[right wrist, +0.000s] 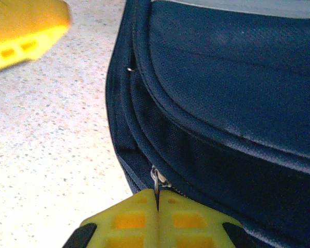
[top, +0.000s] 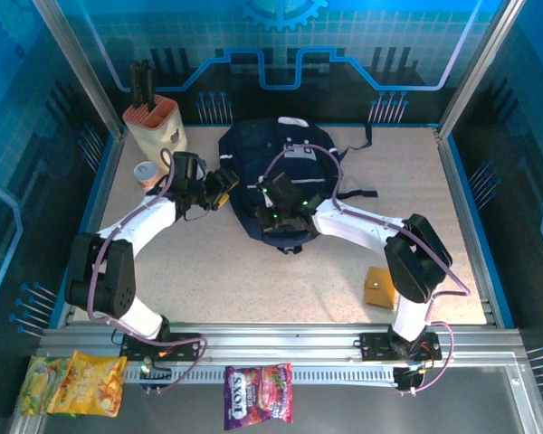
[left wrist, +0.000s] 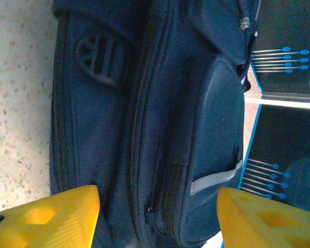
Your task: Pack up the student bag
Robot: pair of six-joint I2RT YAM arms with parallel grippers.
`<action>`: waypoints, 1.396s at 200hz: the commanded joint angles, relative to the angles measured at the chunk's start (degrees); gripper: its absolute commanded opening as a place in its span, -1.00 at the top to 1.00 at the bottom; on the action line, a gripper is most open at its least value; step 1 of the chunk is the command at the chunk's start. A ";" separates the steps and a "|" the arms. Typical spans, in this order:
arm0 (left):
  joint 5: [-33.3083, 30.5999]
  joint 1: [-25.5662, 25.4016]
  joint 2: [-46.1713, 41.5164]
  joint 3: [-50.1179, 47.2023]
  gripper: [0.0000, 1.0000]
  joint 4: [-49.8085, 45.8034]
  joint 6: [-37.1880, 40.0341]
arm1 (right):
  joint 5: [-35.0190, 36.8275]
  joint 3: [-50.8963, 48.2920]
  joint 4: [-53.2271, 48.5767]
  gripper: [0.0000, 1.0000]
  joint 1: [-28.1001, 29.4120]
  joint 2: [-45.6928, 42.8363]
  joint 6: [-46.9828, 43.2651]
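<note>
The student bag (top: pixel 253 149) (left wrist: pixel 196 129) (right wrist: pixel 222 103) lies at the table's (top: pixel 344 271) far middle, both arms bent inward toward it: the left gripper (top: pixel 219 185) (left wrist: pixel 157 199), jaws spread wide, faces its side, while the right gripper (top: pixel 273 212) (right wrist: pixel 157 199), at its near edge, pinches a zipper pull (right wrist: pixel 155 181).

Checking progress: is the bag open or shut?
Shut, it seems: zips on the bag lie closed; the right gripper pinches a zip pull.
</note>
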 commanded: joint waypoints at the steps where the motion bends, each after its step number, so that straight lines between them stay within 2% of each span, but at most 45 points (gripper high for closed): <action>1: 3.18 -0.10 0.40 -3.39 0.01 5.66 -7.54 | -4.49 3.31 3.34 1.00 1.37 1.01 0.69; 18: 2.27 -0.10 1.17 -4.14 0.22 6.75 -8.98 | -4.72 3.51 3.43 1.00 1.39 1.11 0.78; 30: 2.41 -0.10 2.03 -4.17 0.30 8.45 -9.67 | -4.80 3.42 3.38 1.00 1.46 1.02 0.90; 92: 4.36 -0.54 6.52 -2.42 0.38 12.86 -11.21 | -5.22 2.82 3.70 1.00 1.46 1.10 1.61; 111: 4.84 -0.63 7.65 -2.22 0.51 13.93 -11.64 | -4.55 2.79 3.08 1.00 1.43 1.12 1.67; 124: 4.76 -0.63 7.96 -2.04 0.66 14.43 -11.65 | -2.31 2.83 0.51 1.00 1.53 1.04 1.41; 156: 3.61 -0.46 7.64 -0.87 1.00 13.45 -9.85 | 10.47 -0.90 -6.80 1.00 2.15 -0.59 -0.69; 206: 3.87 0.15 7.56 0.33 1.00 12.28 -7.99 | 20.52 -8.47 -11.83 1.00 0.04 -5.79 1.06; 279: 3.91 0.69 6.59 1.02 1.00 10.37 -6.19 | 21.51 -12.02 -13.26 1.00 -5.82 -9.72 4.09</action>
